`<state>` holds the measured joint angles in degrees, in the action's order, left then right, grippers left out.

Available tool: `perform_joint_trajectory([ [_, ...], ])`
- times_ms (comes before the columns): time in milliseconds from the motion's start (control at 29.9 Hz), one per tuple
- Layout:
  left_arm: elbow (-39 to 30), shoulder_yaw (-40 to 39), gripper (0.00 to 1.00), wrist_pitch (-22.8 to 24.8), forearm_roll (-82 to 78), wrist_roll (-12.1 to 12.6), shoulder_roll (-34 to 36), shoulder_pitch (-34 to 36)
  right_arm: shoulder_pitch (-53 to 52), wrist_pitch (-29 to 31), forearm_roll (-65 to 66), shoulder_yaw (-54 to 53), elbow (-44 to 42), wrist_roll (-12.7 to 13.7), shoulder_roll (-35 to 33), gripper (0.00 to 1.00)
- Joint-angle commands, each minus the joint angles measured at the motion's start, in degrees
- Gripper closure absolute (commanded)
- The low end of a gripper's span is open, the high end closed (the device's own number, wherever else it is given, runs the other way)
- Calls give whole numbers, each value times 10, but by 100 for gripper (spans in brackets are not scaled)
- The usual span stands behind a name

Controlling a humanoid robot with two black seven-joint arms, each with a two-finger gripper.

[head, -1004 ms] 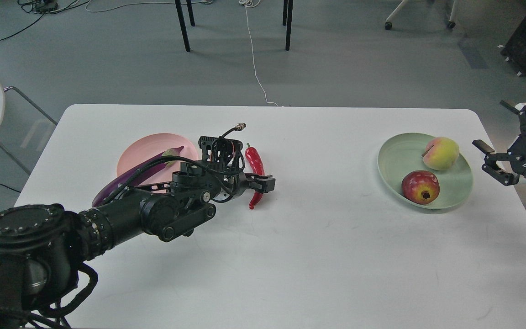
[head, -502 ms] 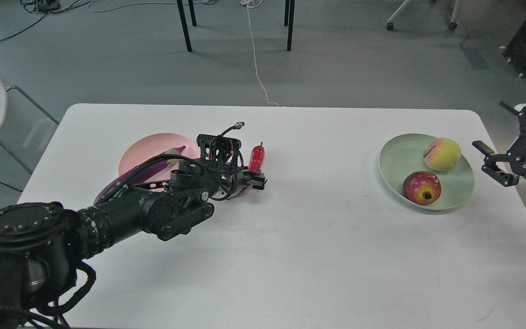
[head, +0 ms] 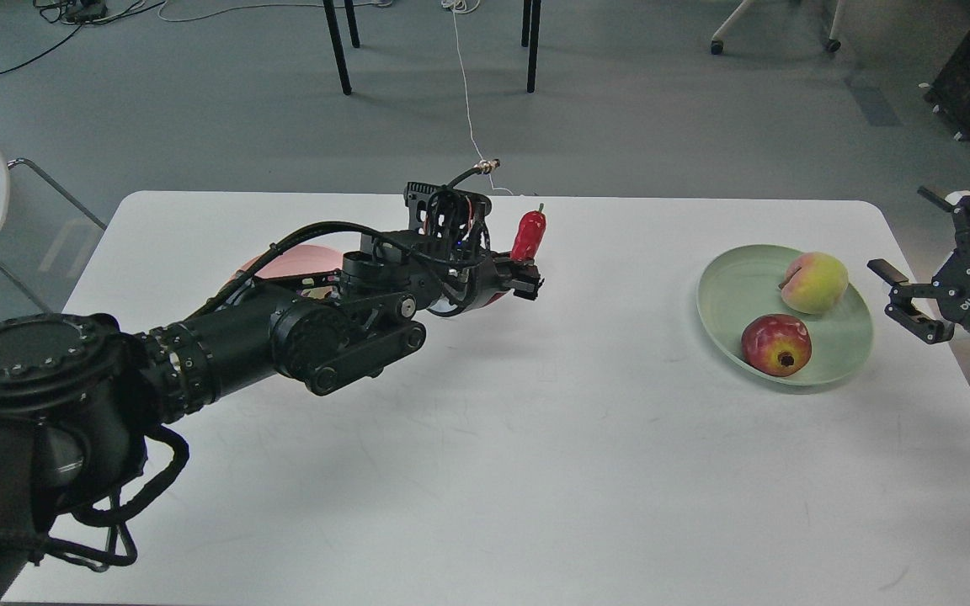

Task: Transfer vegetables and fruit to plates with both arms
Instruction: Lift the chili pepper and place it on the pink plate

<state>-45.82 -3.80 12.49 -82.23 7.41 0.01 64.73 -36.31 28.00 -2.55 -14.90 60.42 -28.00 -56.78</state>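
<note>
Fingers of our left gripper point(head: 525, 282) clamp the red chili pepper point(head: 529, 235), raised above the white table point(head: 485, 471); our right gripper point(head: 914, 299) spreads wide beside the mint plate point(head: 733, 286) bearing peach point(head: 814, 282) and pomegranate point(head: 776, 345).

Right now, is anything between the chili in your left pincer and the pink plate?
Only my own left arm. The chili pepper is held above the table in the left pincer, and the arm covers most of the pink plate, so I cannot see what lies on it.
</note>
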Motion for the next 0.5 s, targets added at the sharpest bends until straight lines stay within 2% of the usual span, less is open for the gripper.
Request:
perform_joint_trajectory([
  [0, -59, 1, 85, 20, 0, -3, 25, 6, 0, 0, 0, 0, 1, 0, 0, 3],
  [134, -106, 5, 84, 67, -1, -4, 113, 5, 3, 0, 0, 0, 1, 0, 1, 3],
  [234, -122, 6, 84, 88, -4, -14, 164, 2, 3, 0, 0, 1, 1, 0, 1, 3],
  [468, -137, 15, 84, 94, -11, -51, 258, -2, 3, 0, 1, 0, 3, 0, 3, 3],
])
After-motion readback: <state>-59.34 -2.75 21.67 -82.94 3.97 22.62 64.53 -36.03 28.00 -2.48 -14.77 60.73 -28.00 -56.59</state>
